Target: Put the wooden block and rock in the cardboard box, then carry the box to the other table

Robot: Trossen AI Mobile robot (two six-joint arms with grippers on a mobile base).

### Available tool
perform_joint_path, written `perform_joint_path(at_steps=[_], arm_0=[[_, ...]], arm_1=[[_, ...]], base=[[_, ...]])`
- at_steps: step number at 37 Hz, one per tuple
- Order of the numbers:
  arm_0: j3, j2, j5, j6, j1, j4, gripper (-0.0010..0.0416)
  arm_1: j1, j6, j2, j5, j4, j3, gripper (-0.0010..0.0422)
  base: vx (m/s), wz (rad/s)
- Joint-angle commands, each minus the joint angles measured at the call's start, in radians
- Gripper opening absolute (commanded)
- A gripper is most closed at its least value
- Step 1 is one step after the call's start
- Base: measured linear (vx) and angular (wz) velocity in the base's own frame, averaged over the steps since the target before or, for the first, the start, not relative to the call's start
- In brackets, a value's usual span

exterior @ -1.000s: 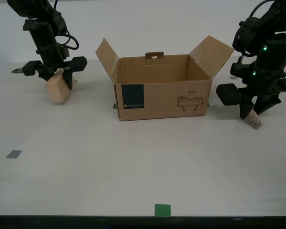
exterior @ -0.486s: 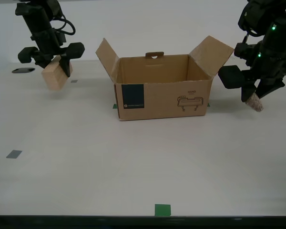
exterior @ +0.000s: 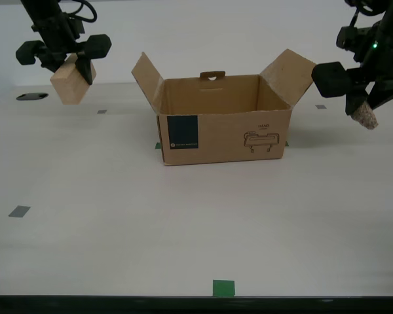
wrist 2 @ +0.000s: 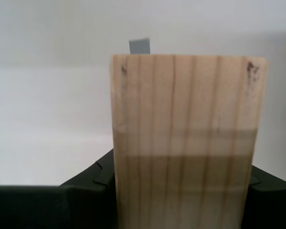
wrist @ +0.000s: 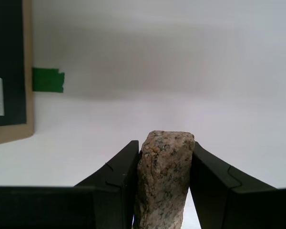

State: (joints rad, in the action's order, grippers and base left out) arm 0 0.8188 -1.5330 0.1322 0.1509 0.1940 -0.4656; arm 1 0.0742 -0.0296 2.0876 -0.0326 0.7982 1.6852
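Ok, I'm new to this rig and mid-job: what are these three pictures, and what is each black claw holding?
The wide picture comes from a camera set apart from the robot. It shows two black arms above a pale table marked with small tape squares, and an open cardboard box in the middle.

The other two pictures come from cameras mounted on the claws, looking along their fingers.

My first gripper, the claw at the exterior view's right, is closed on the rock, a speckled pinkish stone.

My second gripper, the claw at the exterior view's left, is clamped on the wooden block.

Both things hang in the air, outside the box. From this view I cannot see anything inside it.
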Motion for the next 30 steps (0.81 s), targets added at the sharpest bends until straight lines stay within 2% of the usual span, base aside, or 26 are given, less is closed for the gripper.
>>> perform_joint_path(at_steps=[1,12,23,30], arm_0=[[0.001,0.045,0.008,0.003,0.0,-0.011,-0.0001],[0.001,0.174,0.008,0.003,0.0,-0.017,-0.0001],[0.001,0.244,0.007,0.002,0.0,-0.044,-0.0001],[0.062,0.252,0.007,-0.01,0.001,-0.143,-0.0001]], arm_1=[[0.001,0.005,-0.038,-0.006,0.0,0.001,-0.0001],[0.005,0.014,-0.149,-0.006,0.001,0.001,-0.0001],[0.027,0.016,-0.245,-0.007,0.002,0.001,-0.0001],[0.053,0.015,-0.285,-0.008,0.003,0.001,-0.0001]], base=[[0.0,0.0],[0.0,0.0],[0.0,0.0],[0.0,0.0]])
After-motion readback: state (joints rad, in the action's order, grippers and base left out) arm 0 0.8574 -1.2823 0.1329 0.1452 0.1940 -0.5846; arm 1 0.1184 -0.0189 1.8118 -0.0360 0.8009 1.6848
